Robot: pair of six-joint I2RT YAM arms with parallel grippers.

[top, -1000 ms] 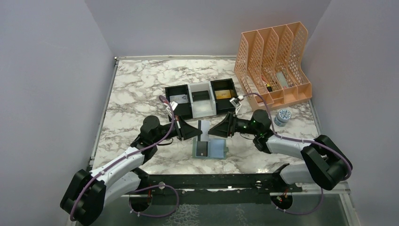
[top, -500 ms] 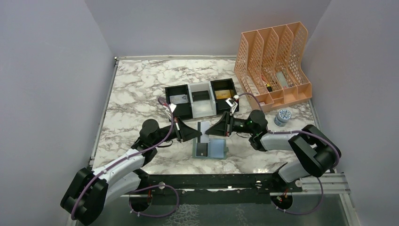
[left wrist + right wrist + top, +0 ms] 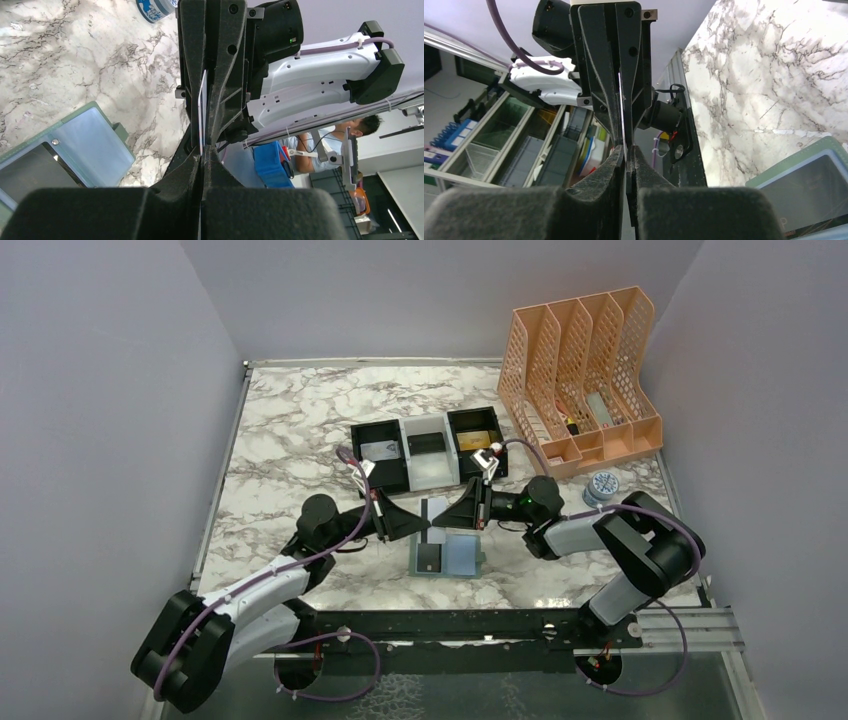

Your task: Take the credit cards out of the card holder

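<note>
A pale credit card is held flat above the table between my two grippers. My left gripper is shut on its left end; the card's thin white edge runs out from the left gripper. My right gripper faces it, and its jaws are pressed onto the same card's edge, which runs out from the right gripper. The sage-green card holder lies open on the marble just below them, with a dark card in its left pocket.
A black-and-white three-compartment tray sits behind the grippers, with a card in each of its outer compartments. An orange file rack stands at the back right. A small round tin is beside the right arm.
My right gripper has slid left up to the card and its jaws have closed on it. The left gripper has kept its grip and barely moved.
</note>
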